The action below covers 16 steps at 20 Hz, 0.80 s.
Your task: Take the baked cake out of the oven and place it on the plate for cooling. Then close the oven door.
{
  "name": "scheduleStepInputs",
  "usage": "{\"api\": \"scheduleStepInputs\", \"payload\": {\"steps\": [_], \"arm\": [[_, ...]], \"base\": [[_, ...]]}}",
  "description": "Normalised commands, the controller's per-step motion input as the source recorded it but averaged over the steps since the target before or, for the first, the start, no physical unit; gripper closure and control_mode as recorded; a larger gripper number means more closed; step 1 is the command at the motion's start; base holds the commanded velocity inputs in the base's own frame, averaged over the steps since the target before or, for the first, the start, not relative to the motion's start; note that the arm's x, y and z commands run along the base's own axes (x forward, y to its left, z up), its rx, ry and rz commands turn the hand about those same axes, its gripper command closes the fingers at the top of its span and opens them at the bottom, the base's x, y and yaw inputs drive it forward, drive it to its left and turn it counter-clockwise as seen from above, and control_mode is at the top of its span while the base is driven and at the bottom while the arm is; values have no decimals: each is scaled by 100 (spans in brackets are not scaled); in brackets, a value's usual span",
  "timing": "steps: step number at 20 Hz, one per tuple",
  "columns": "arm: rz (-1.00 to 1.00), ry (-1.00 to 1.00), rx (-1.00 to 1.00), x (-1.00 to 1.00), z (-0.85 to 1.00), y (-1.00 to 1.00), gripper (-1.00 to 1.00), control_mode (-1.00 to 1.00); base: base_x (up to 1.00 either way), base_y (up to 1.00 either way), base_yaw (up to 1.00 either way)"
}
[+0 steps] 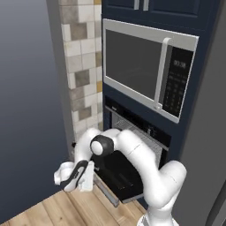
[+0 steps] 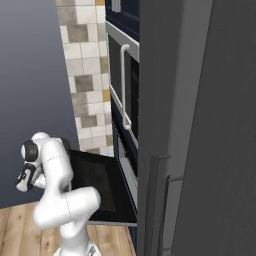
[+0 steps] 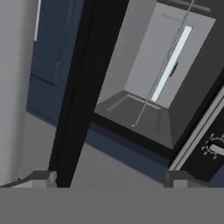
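Hand view — oven (image 3: 144, 87) beyond open tool (image 3: 109, 179)

Flat even rendered light, soft faint shadows, no glare, slightly blurry edges

A kitchen: built-in oven (image 1: 132, 132) under a microwave (image 1: 148, 66), navy cabinets (image 1: 150, 9), tiled wall (image 1: 81, 57).

Black oven (image 1: 132, 128) — glass-fronted oven door (image 2: 97, 187) dropped fully open, level.
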Motion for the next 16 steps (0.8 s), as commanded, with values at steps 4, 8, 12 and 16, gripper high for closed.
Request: {"api": "scheduleStepInputs", "payload": {"steps": [4,8,12,16], "arm": [[9,-3,28,-48,100,0,-100,-100],[6,-3,22,-6,87,-41,-100,-100],[11,-14,1,26,12,-81,-100,-100],[11,-19,0,29,1,-81,-100,-100]], "base": [[0,0,0],[0,0,0],[0,0,0],[0,0,0]]}}
